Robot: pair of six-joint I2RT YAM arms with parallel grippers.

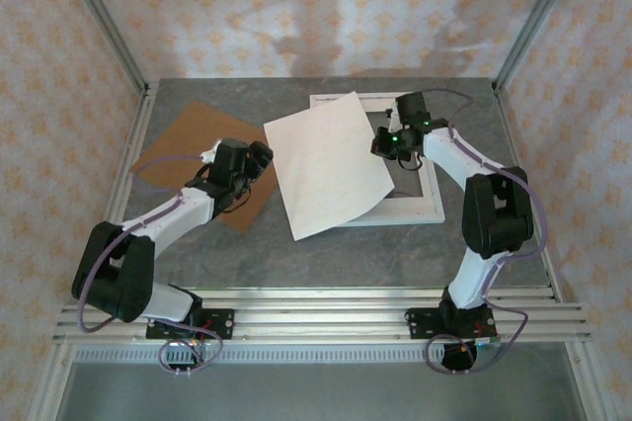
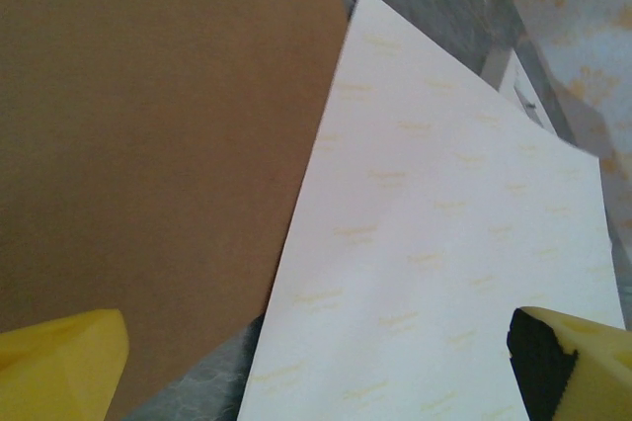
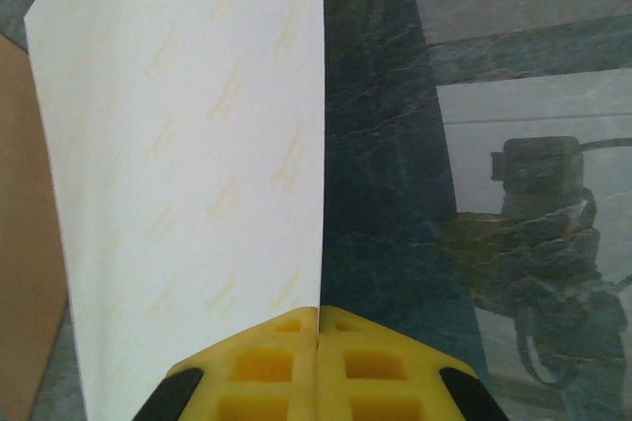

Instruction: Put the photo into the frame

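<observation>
The photo point(image 1: 326, 164) shows its white back, printed side hidden, and lies slanted over the left part of the white frame point(image 1: 420, 206). My right gripper point(image 1: 387, 144) is shut on the photo's right edge; in the right wrist view the yellow fingertips point(image 3: 318, 317) meet on the sheet point(image 3: 188, 174), which stands lifted on that side. My left gripper point(image 1: 259, 156) hovers by the photo's left edge, open. Its yellow fingers point(image 2: 59, 367) stand wide apart, the left one over the brown board, the right one over the sheet point(image 2: 434, 243), with nothing between them.
A brown backing board point(image 1: 202, 149) lies flat left of the photo, also under the left gripper point(image 2: 148, 144). The frame's dark glossy pane point(image 3: 385, 194) reflects the right arm. Grey table point(image 1: 326, 258) runs open in front; metal rails edge the workspace.
</observation>
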